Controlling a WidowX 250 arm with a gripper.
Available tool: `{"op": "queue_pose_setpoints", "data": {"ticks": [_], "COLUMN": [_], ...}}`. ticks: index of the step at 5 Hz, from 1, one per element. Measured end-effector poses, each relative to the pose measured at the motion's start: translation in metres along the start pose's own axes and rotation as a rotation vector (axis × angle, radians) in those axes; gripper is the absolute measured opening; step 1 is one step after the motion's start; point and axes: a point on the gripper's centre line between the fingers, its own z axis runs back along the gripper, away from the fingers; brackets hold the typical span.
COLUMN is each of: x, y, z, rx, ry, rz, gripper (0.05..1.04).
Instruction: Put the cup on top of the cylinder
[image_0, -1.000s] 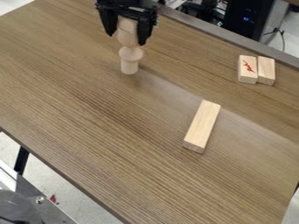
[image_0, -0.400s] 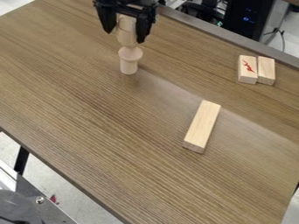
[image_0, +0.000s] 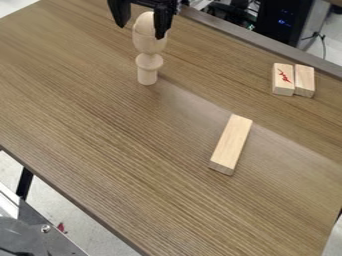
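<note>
My jaws (image_0: 140, 31) stand spread, one on each side of the upper part of the wooden cup (image_0: 149, 44), pinching nothing. As the camera sees it, the right-hand one passes in front of the cup's upper edge, while a narrow gap shows between the left-hand one and the cup; whether the right-hand one touches the wood, I cannot tell. The cup sits upright on top of the pale cylinder (image_0: 147, 76), its round, wide foot resting over the cylinder's upper end. The cylinder stands upright on the brown wood-grain worktop (image_0: 100, 130), directly under the cup. Well apart from the cup, toward the lower right of the view, a long wooden block (image_0: 231, 145) lies flat and at a slant, its nearer end pointing down and a little left. Well to the right of the cup and a little lower in the view, two short wooden blocks lie close side by side: the marked block (image_0: 283, 79), with a red scrawl on its upper face, and the plain block (image_0: 304, 80) just to its right. Past the worktop's far edge, to the upper right of the cup, is a black case (image_0: 280, 25) with small blue lights. Far to the lower left of the cup is a metal plate (image_0: 50, 232) with a screw in it.
</note>
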Motion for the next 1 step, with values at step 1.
{"op": "queue_pose_setpoints", "data": {"ticks": [1], "x": [-0.0056], "y": [-0.0007], "z": [0.0156], "rx": [0.003], "ry": [-0.026], "rz": [-0.011], "gripper": [0.999]}}
